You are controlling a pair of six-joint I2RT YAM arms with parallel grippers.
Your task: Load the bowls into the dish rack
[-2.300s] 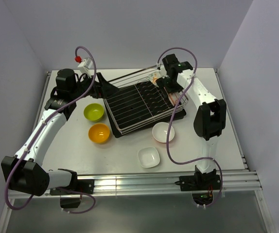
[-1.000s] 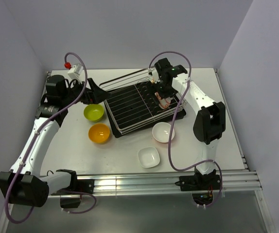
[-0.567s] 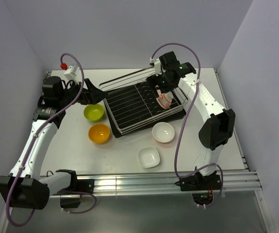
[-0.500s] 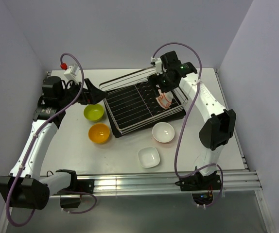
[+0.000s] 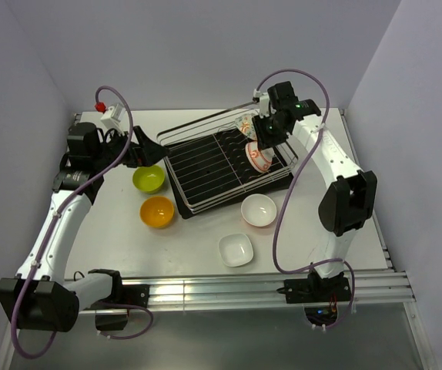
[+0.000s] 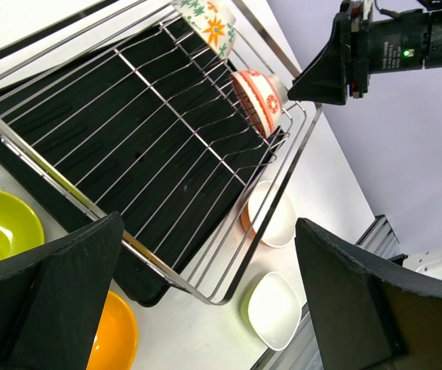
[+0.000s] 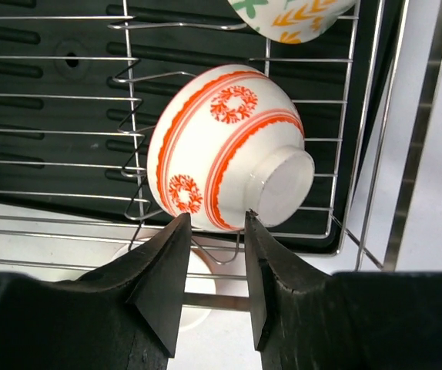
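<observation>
Nearest me, a squarish white bowl (image 5: 236,250) sits mouth-up on the pale table (image 5: 113,231), smooth and glossy. Just beyond it is a round white-inside bowl (image 5: 259,210) with an orange outer wall, close to the rack's near rim. Off to the left lie the orange bowl (image 5: 157,211) and the lime green bowl (image 5: 149,178), both plain and plastic-looking. The left gripper (image 6: 205,223) hangs by the rack's left end, jaws spread as wide as they go and holding nothing. Then comes the dish rack (image 5: 205,166), thin silver wire over a ribbed black tray (image 7: 44,114). A second ago the right gripper (image 7: 213,222) was low over the red-and-white patterned bowl (image 7: 221,146). Now it has lifted off toward the far right rim, its jaws drawing in to a narrow gap with nothing between them. The bowl stands on edge against the prongs at the rack's right side, its foot ring facing the wrist camera and its glaze shiny. Beyond it, in the far right corner, the leaf-print bowl (image 7: 294,19) also leans on edge. By my count two bowls are racked and four wait on the table.
</observation>
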